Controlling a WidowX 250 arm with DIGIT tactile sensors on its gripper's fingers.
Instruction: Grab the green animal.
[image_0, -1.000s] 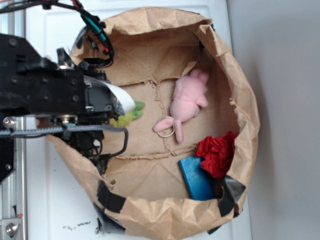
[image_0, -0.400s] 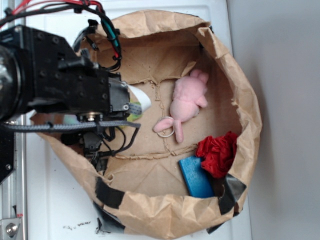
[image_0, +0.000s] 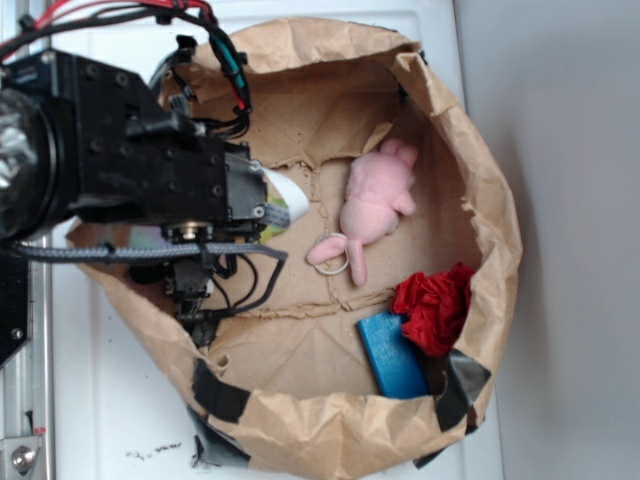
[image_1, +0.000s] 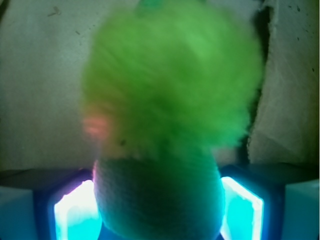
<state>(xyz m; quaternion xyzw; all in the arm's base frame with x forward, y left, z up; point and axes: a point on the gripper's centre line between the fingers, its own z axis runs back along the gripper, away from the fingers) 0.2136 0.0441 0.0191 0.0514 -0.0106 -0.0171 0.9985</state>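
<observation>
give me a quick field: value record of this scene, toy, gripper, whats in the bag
target: green animal, blurred, fills the wrist view
gripper: one finger on each side of the toy's darker green end; contact unclear
container: brown paper bag, open top
other contents: pink plush, red cloth, blue block
exterior view: arm hides the green animal

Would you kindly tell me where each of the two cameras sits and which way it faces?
Exterior: sits above, looking down into the brown paper bag holding the pink plush animal, red cloth and blue block; the robot's black arm covers the left.
Wrist: sits on the gripper, looking along the fingers at the green animal between them, blurred and very close.
Shared: the bag's cardboard floor; the arm hides the green animal from above.
</observation>
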